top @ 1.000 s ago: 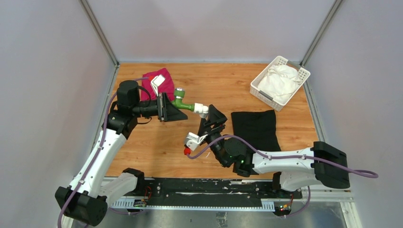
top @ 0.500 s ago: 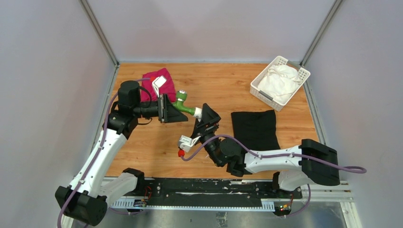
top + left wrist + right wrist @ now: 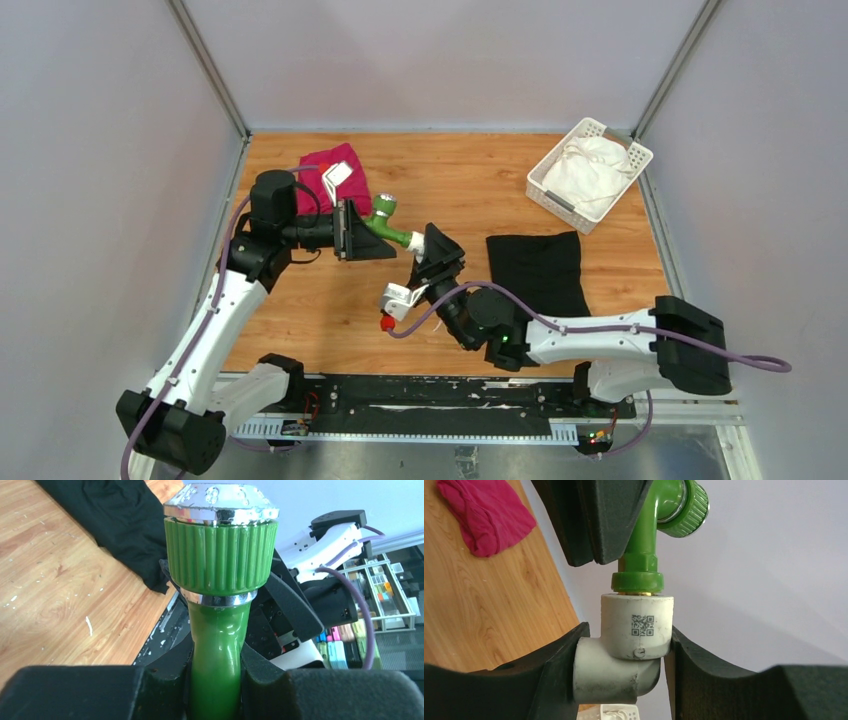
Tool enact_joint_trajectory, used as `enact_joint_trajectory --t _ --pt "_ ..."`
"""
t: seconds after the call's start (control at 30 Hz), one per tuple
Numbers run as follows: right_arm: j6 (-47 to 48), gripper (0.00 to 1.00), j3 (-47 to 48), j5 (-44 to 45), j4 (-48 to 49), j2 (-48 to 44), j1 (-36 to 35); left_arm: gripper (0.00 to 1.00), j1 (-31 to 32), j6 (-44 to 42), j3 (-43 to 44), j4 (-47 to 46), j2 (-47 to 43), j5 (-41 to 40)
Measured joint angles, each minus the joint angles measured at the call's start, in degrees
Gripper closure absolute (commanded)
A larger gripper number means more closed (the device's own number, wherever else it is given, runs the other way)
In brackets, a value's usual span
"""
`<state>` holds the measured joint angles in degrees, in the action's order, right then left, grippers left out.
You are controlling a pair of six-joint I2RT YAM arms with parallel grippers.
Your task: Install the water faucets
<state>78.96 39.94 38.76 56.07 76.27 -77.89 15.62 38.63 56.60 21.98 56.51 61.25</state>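
Note:
The green tap (image 3: 220, 570) with its ribbed round knob is held in the air, and my left gripper (image 3: 216, 680) is shut on its stem. In the top view the green tap (image 3: 388, 225) sticks out to the right of the left gripper (image 3: 355, 232) towards the right gripper (image 3: 432, 252). The white elbow fitting (image 3: 636, 630), marked with a QR code, sits on the tap's green collar (image 3: 638, 580). My right gripper (image 3: 624, 655) is shut on the fitting, with a pad against each side. From above the fitting is partly hidden by the right fingers.
A red cloth (image 3: 335, 175) lies behind the left gripper. A black cloth (image 3: 535, 270) is spread to the right of the right gripper. A white basket (image 3: 545, 195) holding a white cloth stands at the back right. Grey walls enclose the wooden table (image 3: 330, 310).
The right gripper shifted left towards the tap and closed on the white fitting, now partly covering it from above. The left gripper kept its hold and stayed almost still.

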Motion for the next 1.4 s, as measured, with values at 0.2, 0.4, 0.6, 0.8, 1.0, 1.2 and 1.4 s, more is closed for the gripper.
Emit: enact_joint_trajectory --t 0.2,0.4,0.6,0.8,1.0,1.2,1.4 --pt "-16.6 0.58 3.9 -5.7 -22.0 -8.8 0.7 1.0 0.3 -0.8 0.0 -0.1 0.1 1.6" --pt "-37.1 0.52 10.8 -21.1 -43.6 -14.3 6.1 1.0 0.3 -2.2 0.1 0.1 0.1 3.0" --pt "-53.1 0.53 14.2 -35.9 -51.7 -15.0 12.2 1.0 0.3 -3.6 0.1 1.2 0.1 3.5" --pt "-67.5 0.53 14.9 -52.7 -52.3 -14.4 20.3 1.0 0.3 -3.8 0.1 1.7 0.0 2.8" --pt "-81.0 0.41 14.8 -68.0 -49.0 -12.5 27.0 1.0 0.3 -4.0 -0.1 1.9 -0.5 2.5" --pt "-93.4 0.01 14.1 -77.7 -41.9 -10.5 32.8 1.0 0.2 -4.2 -0.7 1.7 -0.9 2.0" --pt "-94.2 0.01 13.2 -77.4 -42.5 -12.5 33.8 1.0 0.3 -3.7 -1.1 1.5 -0.9 1.7"
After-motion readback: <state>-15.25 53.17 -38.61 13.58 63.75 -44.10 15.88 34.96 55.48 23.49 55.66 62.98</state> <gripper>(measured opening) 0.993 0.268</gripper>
